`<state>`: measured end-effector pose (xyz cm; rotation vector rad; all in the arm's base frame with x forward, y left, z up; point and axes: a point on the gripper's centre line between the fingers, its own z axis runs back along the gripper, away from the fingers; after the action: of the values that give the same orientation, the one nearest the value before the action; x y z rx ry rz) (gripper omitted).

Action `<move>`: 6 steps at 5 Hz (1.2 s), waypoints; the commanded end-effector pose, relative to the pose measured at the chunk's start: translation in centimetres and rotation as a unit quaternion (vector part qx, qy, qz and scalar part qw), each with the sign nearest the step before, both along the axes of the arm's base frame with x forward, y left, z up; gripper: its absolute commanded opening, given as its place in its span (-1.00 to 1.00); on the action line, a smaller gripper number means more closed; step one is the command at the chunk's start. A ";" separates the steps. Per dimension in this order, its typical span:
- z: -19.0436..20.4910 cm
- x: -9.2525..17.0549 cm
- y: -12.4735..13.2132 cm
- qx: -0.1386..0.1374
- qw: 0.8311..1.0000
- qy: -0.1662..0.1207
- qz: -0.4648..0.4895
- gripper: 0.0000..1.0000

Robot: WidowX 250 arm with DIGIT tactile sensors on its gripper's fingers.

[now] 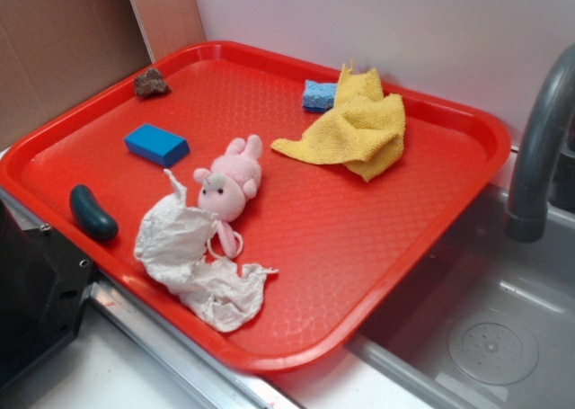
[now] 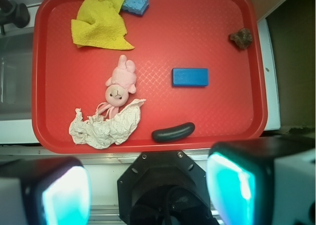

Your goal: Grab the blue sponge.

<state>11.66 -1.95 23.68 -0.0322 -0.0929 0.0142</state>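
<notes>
The light blue sponge (image 1: pixel 318 95) lies at the far side of the red tray (image 1: pixel 431 202), partly under the edge of the yellow cloth (image 1: pixel 353 128). In the wrist view the sponge (image 2: pixel 135 4) is at the top, right of the cloth (image 2: pixel 98 27). My gripper (image 2: pixel 148 190) is high above the robot base, well short of the tray, with its two cyan-padded fingers (image 2: pixel 229 188) wide apart and nothing between them. The gripper does not show in the exterior view.
On the tray lie a dark blue block (image 1: pixel 156 145), a pink plush rabbit (image 1: pixel 230 177), a crumpled white cloth (image 1: pixel 193 261), a dark green pickle-shaped object (image 1: pixel 92 212) and a brown lump (image 1: pixel 151 84). A grey faucet (image 1: pixel 539 139) and sink (image 1: pixel 485 337) are at the right.
</notes>
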 end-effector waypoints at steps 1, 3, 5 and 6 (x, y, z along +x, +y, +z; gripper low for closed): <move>0.0 0.0 0.0 0.000 1.000 0.000 0.000 1.00; -8.8 10.7 6.2 0.038 0.994 -0.024 -0.101 1.00; -14.2 19.9 4.4 0.002 0.961 -0.050 -0.271 1.00; -16.0 20.7 1.1 0.016 0.934 -0.058 -0.352 1.00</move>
<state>31.59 0.57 6.25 -0.0566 -0.1517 -0.6891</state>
